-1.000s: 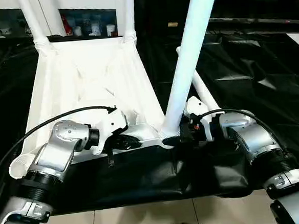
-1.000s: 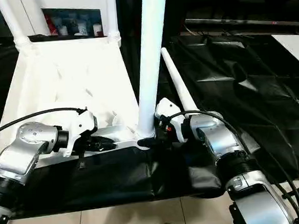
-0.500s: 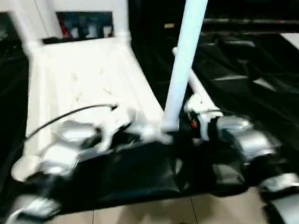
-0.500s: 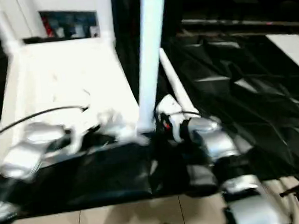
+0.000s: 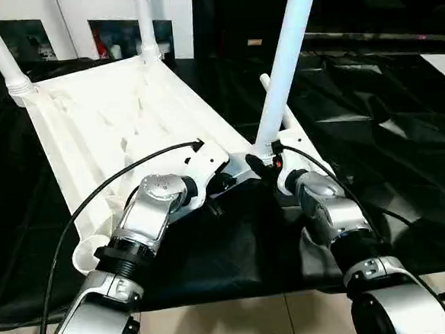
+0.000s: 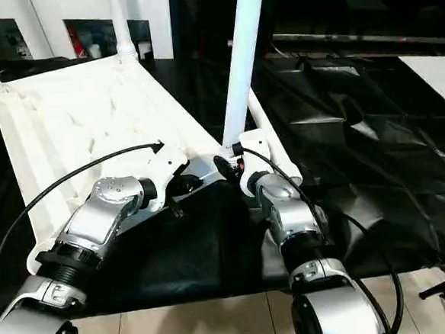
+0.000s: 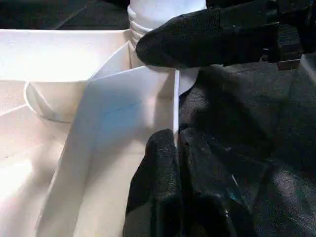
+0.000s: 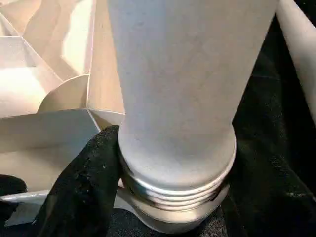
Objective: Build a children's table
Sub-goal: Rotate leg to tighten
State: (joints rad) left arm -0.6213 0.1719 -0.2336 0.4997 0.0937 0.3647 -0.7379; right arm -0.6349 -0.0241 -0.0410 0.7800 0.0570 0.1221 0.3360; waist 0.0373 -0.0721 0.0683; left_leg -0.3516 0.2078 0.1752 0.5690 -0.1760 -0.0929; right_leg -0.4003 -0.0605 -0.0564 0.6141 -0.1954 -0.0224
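The white table top [image 5: 112, 121] lies upside down on black sheeting, ribs up. Two legs [image 5: 145, 27] stand in its far corner sockets. A third leg [image 5: 284, 63] stands upright at the near right corner, and my right gripper [image 5: 264, 162] is shut on its base. In the right wrist view the leg's threaded end [image 8: 173, 190] sits at the socket, with one black finger [image 8: 84, 187] against it. My left gripper [image 7: 176, 143] is shut on the top's thin near rim [image 7: 176, 98]. The fourth leg [image 6: 270, 144] lies on the sheet behind the right gripper.
The near left corner socket [image 5: 87, 257] is open. Black sheeting [image 5: 373, 141] covers the surface to the right. A white cabinet [image 5: 121, 21] with shelf items stands behind. A black cable [image 5: 95, 199] loops over my left forearm. Tiled floor [image 5: 218, 324] runs along the front.
The table top has swung round: its near right corner with the upright leg moved away from me and its far corners moved left. Both arms have stretched forward with it.
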